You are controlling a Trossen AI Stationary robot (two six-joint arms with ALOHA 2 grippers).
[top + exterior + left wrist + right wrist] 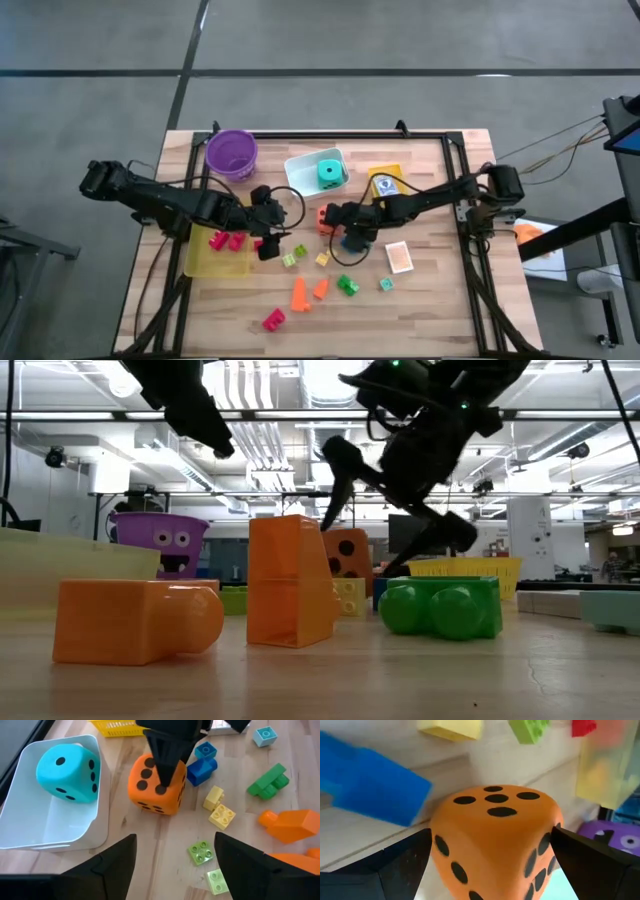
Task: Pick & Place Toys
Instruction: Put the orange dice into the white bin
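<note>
Near the table's centre, the right gripper was placed with its fingers spread wide on either side of the orange die, which rested on the wood just beside the white tray holding the teal die. Squeezing across flat faces was judged best, the foam being soft. The left gripper was seen empty, fingers parted, above small green blocks beside the yellow tray.

No readable text or labels.
</note>
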